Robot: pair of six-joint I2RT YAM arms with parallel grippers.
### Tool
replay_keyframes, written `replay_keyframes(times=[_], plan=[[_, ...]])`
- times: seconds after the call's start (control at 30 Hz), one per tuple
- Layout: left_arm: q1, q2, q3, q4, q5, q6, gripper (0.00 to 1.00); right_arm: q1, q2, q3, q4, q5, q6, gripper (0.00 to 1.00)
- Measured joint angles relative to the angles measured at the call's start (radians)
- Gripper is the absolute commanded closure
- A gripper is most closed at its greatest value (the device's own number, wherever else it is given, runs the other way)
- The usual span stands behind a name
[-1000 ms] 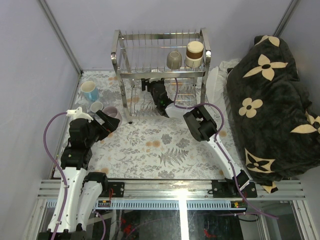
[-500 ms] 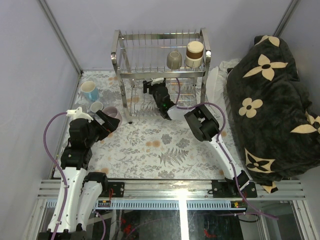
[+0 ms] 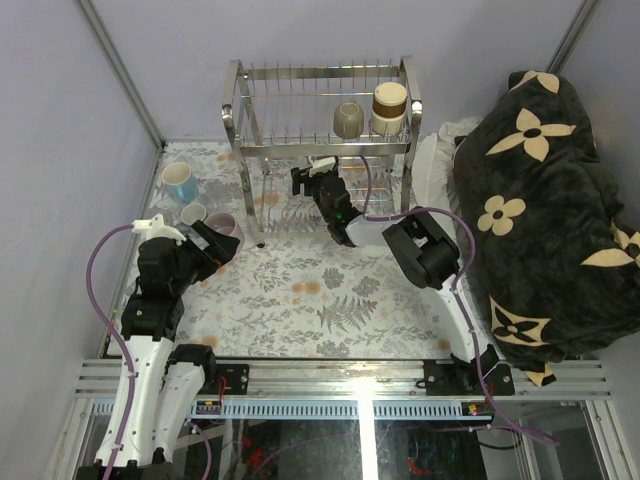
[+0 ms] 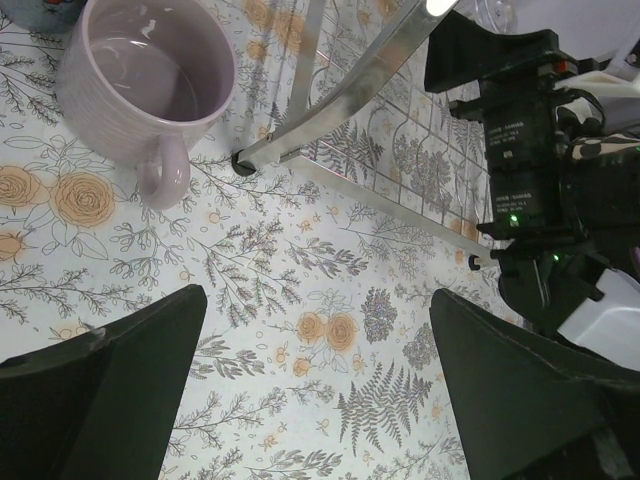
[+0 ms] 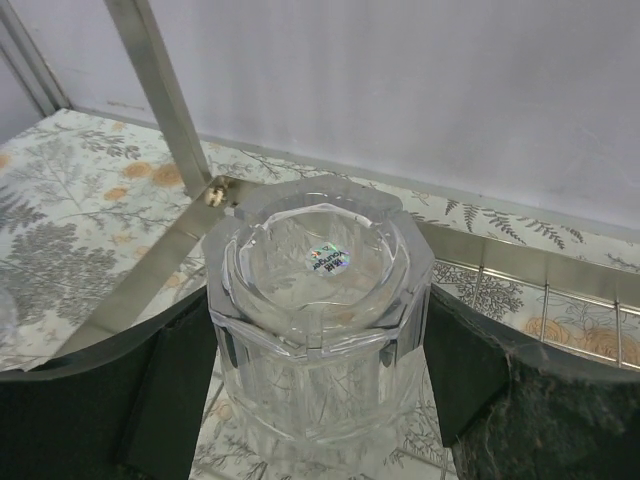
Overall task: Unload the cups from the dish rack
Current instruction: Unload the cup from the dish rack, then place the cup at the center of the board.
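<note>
The right jaws, inside the lower tier of the dish rack [image 3: 232, 105], press on opposite walls of an upturned clear glass [image 5: 320, 300], held between them over the tier's wire floor. Judged risks: the smooth faceted wall slips in the grip, or on withdrawal the glass clips the chrome rail [image 5: 140, 290] just left of the jaws. The left jaws gape wide and empty above the worktop [image 4: 300, 290], with a pale lilac mug [image 4: 145, 85] ahead of them.

Left arm [image 3: 150, 305], right arm [image 3: 428, 258]: white lower links, black joint housings, purple cable [image 3: 92, 268] loop each. Green LED [image 4: 514, 218] on right wrist. Left pincer [image 4: 318, 298] matte black.
</note>
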Motion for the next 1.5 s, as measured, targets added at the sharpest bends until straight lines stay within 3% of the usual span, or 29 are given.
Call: replay_keyframes(times=[0.37, 0.67, 0.97, 1.23, 1.5], plan=[[0.0, -0.014, 0.0, 0.0, 0.0, 0.0, 0.05, 0.082, -0.266, -0.294, 0.044, 0.021, 0.043, 1.0], [0.0, -0.03, 0.0, 0.0, 0.011, -0.002, 0.06, 0.143, -0.528, -0.552, 0.036, 0.029, 0.187, 1.0], [0.0, -0.099, -0.023, 0.029, 0.12, -0.072, 0.06, 0.159, -0.889, -0.768, 0.024, -0.037, 0.404, 1.0], [0.0, -0.141, -0.157, 0.251, 0.317, -0.232, 0.06, 0.161, -1.094, -0.892, 0.022, -0.115, 0.578, 1.0], [-0.008, -0.263, -0.282, 0.556, 0.421, -0.432, 0.04, 0.161, -1.13, -0.958, 0.064, -0.169, 0.719, 1.0]])
